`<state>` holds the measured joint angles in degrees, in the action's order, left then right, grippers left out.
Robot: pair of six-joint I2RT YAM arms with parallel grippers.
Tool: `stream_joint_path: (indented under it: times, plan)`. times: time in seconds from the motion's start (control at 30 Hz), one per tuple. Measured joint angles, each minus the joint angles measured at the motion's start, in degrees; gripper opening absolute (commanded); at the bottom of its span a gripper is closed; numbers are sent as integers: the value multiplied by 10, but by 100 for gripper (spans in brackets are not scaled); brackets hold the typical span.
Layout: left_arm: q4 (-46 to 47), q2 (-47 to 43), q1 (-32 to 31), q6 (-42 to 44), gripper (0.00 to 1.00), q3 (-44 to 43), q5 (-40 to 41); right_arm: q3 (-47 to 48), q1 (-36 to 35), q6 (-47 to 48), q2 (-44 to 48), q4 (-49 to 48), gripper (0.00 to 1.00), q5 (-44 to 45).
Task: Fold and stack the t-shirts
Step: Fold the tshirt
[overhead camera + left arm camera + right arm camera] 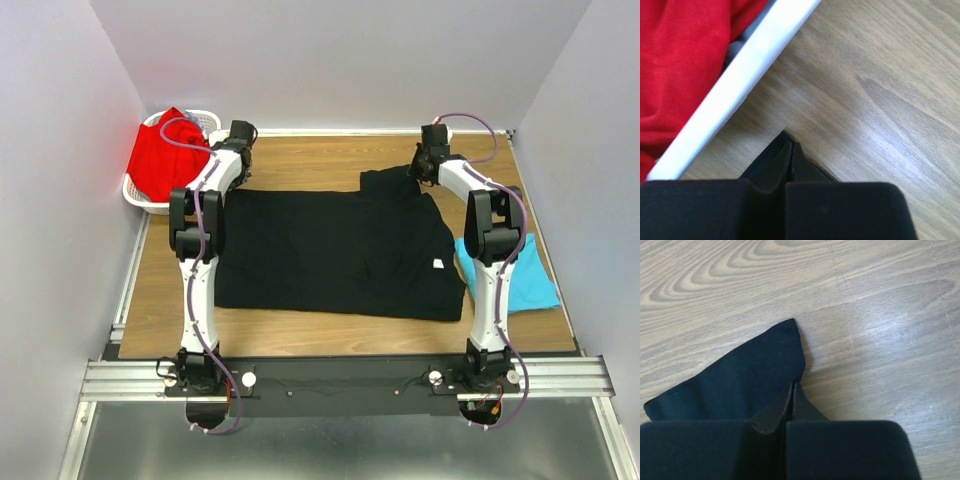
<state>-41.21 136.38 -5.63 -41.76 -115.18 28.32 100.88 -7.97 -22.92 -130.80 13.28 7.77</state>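
The large black t-shirt (330, 250) lies spread flat across the middle of the table, its white neck label (437, 264) near the right side. My left gripper (240, 140) is at its far left corner, next to the basket. Its jaws are shut, and a black cloth tip (784, 136) shows just past the fingertips (791, 150). My right gripper (425, 165) is at the shirt's far right corner, shut on the edge of a black flap (740, 380). The red t-shirt (165, 160) (680, 60) fills the basket. The turquoise t-shirt (525, 275) lies at the right edge.
The white lattice basket (140, 195) stands at the far left corner; its rim (740, 85) runs close beside my left gripper. Bare wooden tabletop (330, 155) shows beyond the shirt. Grey walls close in the table on three sides.
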Motion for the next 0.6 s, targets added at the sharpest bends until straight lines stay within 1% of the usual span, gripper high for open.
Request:
stream_joint_path:
  times: [0.33,0.6]
  plan:
    - [22,-39,0,10,0,14,-5,2,18,-15,10,0,1,-37]
    - [43,-54,0,20,0,44,-10,10,21,-22,32,-1,0,-73]
